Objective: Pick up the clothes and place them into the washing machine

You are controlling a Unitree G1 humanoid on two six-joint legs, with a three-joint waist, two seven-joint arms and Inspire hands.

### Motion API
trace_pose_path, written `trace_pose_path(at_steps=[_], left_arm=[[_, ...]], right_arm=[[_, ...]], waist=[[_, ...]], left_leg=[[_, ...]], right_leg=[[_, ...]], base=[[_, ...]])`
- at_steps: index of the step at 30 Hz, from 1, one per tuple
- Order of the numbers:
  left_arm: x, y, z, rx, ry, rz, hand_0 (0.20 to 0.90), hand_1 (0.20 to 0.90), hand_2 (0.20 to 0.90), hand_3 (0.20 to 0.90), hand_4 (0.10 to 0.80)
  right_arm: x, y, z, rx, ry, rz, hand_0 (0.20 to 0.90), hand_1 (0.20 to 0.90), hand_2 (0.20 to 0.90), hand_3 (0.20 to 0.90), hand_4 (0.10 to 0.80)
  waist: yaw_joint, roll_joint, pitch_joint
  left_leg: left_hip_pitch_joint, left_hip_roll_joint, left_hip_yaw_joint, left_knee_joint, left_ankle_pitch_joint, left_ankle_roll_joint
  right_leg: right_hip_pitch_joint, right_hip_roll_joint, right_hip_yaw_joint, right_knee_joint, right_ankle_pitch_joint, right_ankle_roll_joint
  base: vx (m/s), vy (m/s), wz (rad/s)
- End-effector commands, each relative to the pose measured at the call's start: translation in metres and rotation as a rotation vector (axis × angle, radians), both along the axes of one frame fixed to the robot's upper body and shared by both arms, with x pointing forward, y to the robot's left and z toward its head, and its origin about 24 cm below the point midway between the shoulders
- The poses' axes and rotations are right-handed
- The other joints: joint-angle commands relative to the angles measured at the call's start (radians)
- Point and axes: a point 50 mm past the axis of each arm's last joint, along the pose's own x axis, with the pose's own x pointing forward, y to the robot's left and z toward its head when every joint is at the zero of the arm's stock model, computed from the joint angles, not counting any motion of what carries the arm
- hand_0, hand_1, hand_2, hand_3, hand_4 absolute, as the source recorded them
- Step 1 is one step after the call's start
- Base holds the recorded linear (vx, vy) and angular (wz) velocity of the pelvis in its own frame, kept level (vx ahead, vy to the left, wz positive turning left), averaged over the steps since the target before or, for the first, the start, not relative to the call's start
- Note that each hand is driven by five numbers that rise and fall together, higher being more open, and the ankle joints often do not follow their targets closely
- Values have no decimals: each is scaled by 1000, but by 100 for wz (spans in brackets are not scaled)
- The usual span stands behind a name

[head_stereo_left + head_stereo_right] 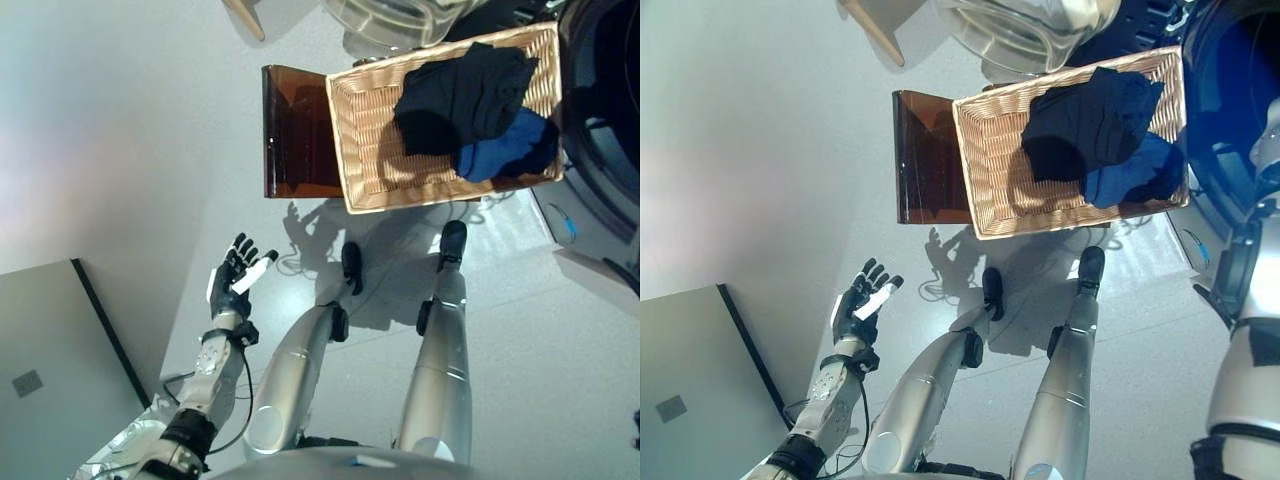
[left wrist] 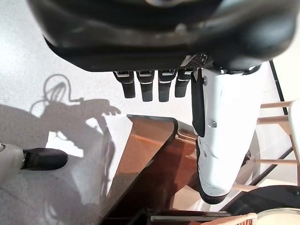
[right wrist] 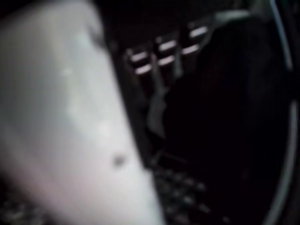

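Observation:
A shallow wicker basket rests on a low dark brown box next to the washing machine. A black garment and a blue garment lie in the basket's end nearest the machine. My left hand is open and empty, held at about the basket's height, well short of the box; its fingers are straight in the left wrist view. My right arm comes in at the right edge toward the machine's dark opening. In the right wrist view my right hand is in a dark space.
The machine's clear round door hangs open beyond the basket. A wooden leg stands at the far side. A grey panel lies on the floor at the lower left.

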Motion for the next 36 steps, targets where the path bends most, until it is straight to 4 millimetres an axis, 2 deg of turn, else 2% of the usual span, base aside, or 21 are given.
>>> trace_pose_path(at_steps=[1,9,15,23,30,31,32,34,35,36], left_arm=[[-7,44,9,59,-52,134,900,900,900,900,800],[-5,54,11,59,-54,183,900,900,900,900,800],[-7,56,10,64,-51,190,900,900,900,900,800],[-7,55,9,75,-44,183,900,900,900,900,800],[-5,53,9,74,-42,192,900,900,900,900,800],[-5,54,8,81,-33,192,900,900,900,900,800],[-5,55,8,88,-33,194,900,900,900,900,800],[-5,55,9,85,-33,198,900,900,900,900,800],[-5,55,10,82,-41,206,900,900,900,900,800],[-5,55,10,83,-41,207,900,900,900,900,800]], right_arm=[[-16,16,59,-234,-191,-47,900,900,900,900,800],[-3,28,47,-237,-187,-6,900,900,900,900,800],[-3,23,38,-239,-161,-15,900,900,900,900,800],[3,26,30,-290,-87,-2,900,900,900,900,800],[19,50,25,-344,-49,58,900,900,900,900,800],[23,56,23,-375,-11,64,900,900,900,900,800],[29,65,24,-490,94,42,900,900,900,900,800],[33,73,24,-555,147,35,900,900,900,900,800],[40,87,22,-640,203,44,900,900,900,900,800],[40,87,22,-640,203,44,900,900,900,900,800]], waist=[[13,-34,-52],[-17,-89,-20],[-20,-101,-9],[-21,-104,-9],[-25,-106,-10],[-24,-108,-12],[-24,-110,-12],[-25,-110,-11],[-28,-111,-11],[-29,-111,-11]], left_leg=[[-12,37,-16,-25,5,-106],[-16,58,6,-7,-12,-105],[-9,61,8,-4,-16,-105],[-4,60,9,-8,-14,-103],[-1,63,9,-7,-14,-102],[1,62,9,-8,-13,-102],[2,63,12,-8,-13,-102],[3,63,12,-9,-12,-102],[4,63,13,-9,-11,-101],[4,63,13,-9,-11,-101]], right_leg=[[18,98,-36,157,-175,-55],[34,110,-30,114,-150,-52],[47,112,-30,103,-147,-52],[53,115,-29,93,-143,-54],[55,116,-36,93,-142,-58],[58,118,-36,94,-143,-59],[58,118,-36,93,-140,-60],[59,118,-36,94,-139,-60],[61,119,-36,93,-136,-61],[61,119,-36,93,-136,-61]], base=[[-14,19,-23],[-11,7,-12],[1,1,-1],[0,1,0],[0,0,0],[0,0,0],[0,0,0],[0,0,0],[0,0,0],[0,0,0]])
